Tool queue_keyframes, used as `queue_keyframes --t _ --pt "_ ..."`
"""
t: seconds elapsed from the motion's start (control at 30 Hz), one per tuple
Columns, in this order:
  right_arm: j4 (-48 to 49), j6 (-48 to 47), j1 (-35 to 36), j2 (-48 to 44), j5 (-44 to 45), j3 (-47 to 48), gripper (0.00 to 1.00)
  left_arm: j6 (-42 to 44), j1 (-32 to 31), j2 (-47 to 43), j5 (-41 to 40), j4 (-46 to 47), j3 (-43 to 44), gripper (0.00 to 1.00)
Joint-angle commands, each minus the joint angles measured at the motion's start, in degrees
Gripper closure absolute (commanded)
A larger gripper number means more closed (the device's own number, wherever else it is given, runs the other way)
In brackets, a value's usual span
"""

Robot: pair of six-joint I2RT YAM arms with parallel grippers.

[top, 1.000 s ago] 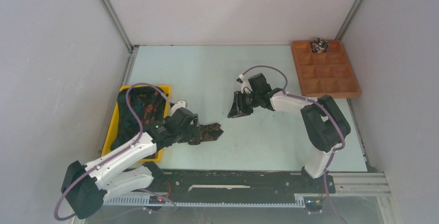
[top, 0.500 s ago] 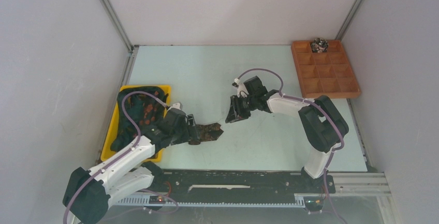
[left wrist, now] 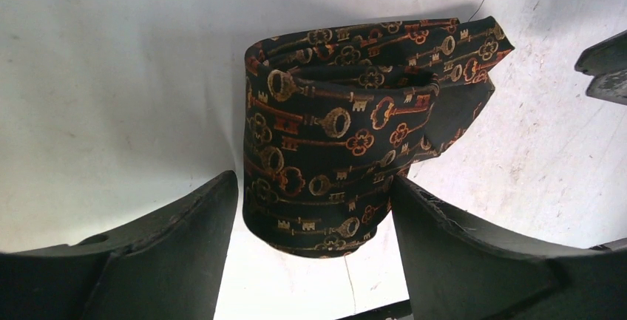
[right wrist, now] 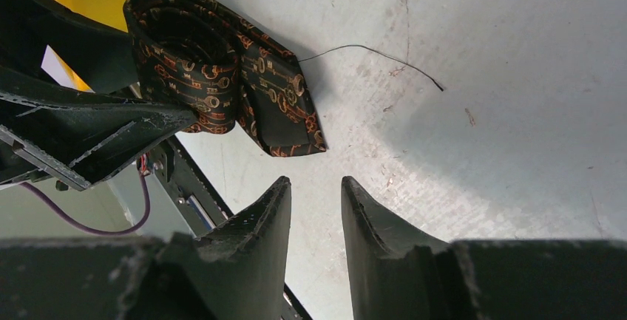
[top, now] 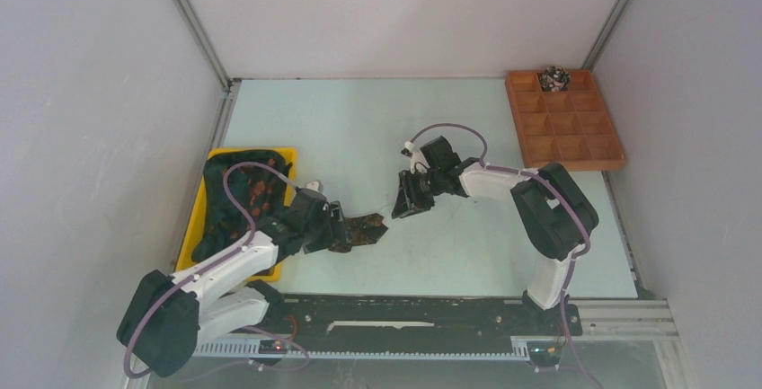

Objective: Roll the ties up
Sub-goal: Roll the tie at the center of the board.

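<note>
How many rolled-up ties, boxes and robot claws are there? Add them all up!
Claws: 2 (left claw, right claw)
Boxes: 2 (yellow bin, wooden tray)
Rolled ties: 2 (table roll, tray roll)
Total: 6
The loose ties heaped in the yellow bin are too tangled to count.

The rolled tie (left wrist: pixel 333 150) is black with orange, red and gold keys printed in rows. The ties (top: pixel 213 209) in the yellow tray (top: pixel 188 254) at nine o'clock are dark with orange spots. The bench (top: pixel 359 119) is pale green; the divided box (top: pixel 575 142) at two o'clock is orange-brown.
</note>
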Motion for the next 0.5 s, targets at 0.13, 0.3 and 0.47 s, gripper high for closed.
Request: queue_keyframes --t 0.13,0.3,0.47 --pt "0.7 -0.6 0.4 1.9 -0.9 3.1 0.66 0.3 0.6 3.1 2.8 5.1 -1.4 0.29" --pt "0.6 -0.4 0.7 2.9 -1.0 5.1 0.66 0.3 0.6 4.0 3.2 6.2 -1.4 0.42" --pt "0.5 -0.4 1.8 4.6 -0.7 7.0 0.66 0.8 0.1 4.2 1.7 4.4 0.0 0.53"
